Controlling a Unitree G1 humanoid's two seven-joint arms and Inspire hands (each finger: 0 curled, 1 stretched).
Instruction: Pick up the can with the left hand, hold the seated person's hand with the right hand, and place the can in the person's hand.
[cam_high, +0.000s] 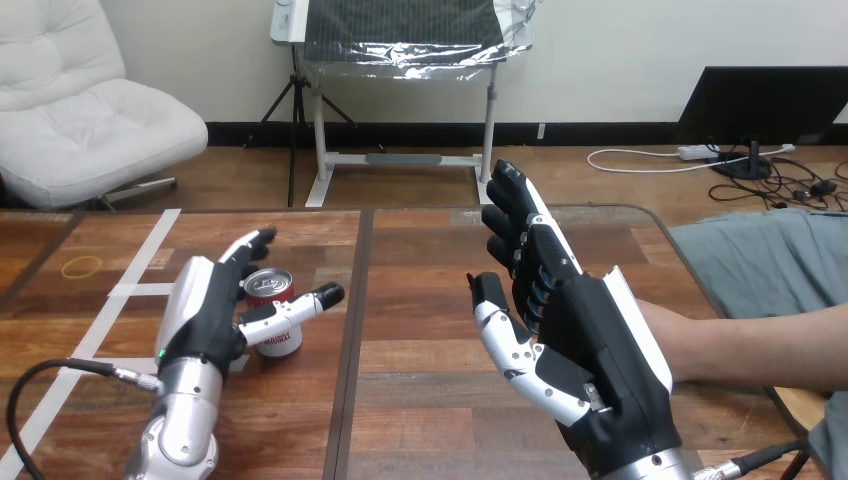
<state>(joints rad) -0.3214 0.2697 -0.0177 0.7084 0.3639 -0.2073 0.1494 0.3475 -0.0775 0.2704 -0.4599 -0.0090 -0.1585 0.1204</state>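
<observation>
A red and white can stands upright on the wooden table, left of the middle. My left hand is at the can with its fingers reaching along the can's far left side and its thumb stretched across the near side; the hand is open and the can rests on the table. My right hand is raised at the right, open, fingers straight and pointing up, palm turned left. The person's forearm comes in from the right edge and passes behind it; the person's hand is hidden there.
White tape lines cross the table's left part, and a yellow rubber band lies near them. A dark seam runs down the table between my hands. The table's rounded right edge lies next to the person.
</observation>
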